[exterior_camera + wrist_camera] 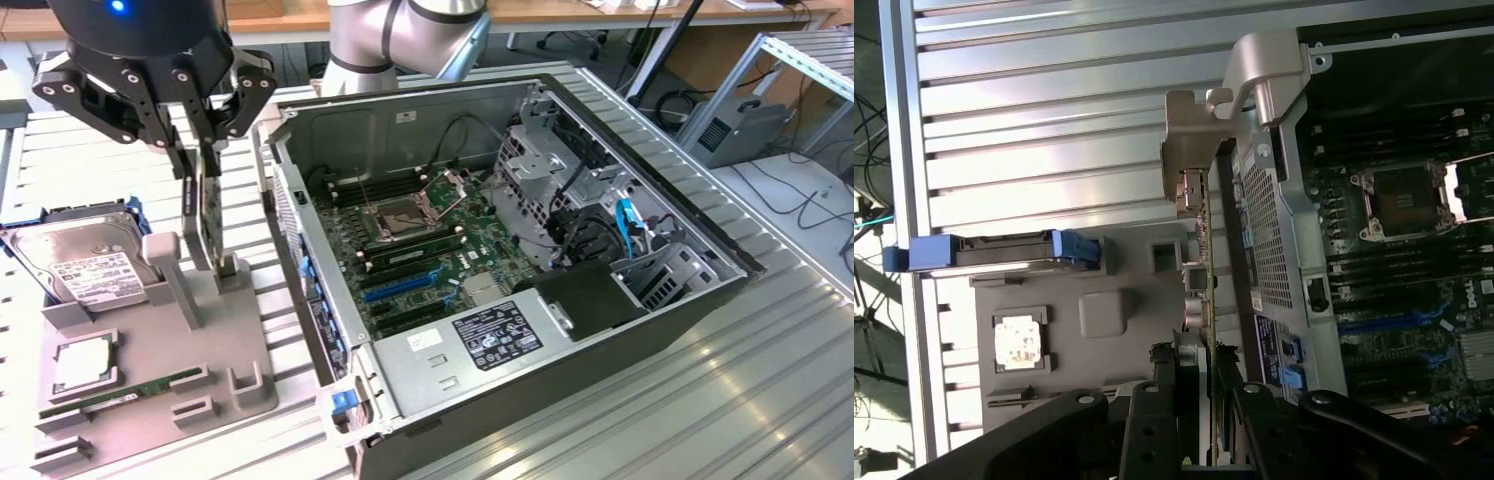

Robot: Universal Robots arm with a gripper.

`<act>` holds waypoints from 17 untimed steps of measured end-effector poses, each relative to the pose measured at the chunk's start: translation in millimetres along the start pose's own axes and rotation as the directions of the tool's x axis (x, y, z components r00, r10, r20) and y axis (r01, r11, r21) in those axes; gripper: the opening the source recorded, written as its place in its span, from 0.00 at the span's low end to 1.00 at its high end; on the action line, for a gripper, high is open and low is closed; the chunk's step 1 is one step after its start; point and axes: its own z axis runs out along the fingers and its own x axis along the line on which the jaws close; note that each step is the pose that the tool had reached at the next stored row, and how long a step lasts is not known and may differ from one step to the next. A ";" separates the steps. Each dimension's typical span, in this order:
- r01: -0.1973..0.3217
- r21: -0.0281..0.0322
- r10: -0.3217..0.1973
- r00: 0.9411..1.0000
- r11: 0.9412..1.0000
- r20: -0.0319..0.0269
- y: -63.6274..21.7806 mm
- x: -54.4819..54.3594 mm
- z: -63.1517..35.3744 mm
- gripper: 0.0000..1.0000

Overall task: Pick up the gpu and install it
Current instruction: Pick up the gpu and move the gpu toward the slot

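Gripper is clamped on both faces of the upright gpu, seen edge-on. Its lower edge is hard to separate from the grey holder beside the computer case.

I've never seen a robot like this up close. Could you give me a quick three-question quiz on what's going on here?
1. True or false: the gpu lies flat inside the computer case.
2. What colour is the frame around the hard drive?
3. Which part is the gripper closest to? A. hard drive B. gpu C. memory stick
Key: 1 false, it stands on edge in the grey holder beside the case; 2 blue; 3 B.
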 end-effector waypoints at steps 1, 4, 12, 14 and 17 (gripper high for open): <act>0.000 0.000 0.000 1.000 1.000 0.000 0.1 -1.0 0.0 0.27; 0.000 0.000 0.000 1.000 1.000 0.000 0.4 -3.7 0.1 0.27; 0.000 0.000 0.000 1.000 1.000 0.000 1.4 -11.0 0.3 0.27; 0.000 0.000 0.000 1.000 1.000 0.000 1.7 -13.7 0.5 0.27; 0.000 0.000 0.000 1.000 1.000 0.000 2.2 -17.0 0.5 0.27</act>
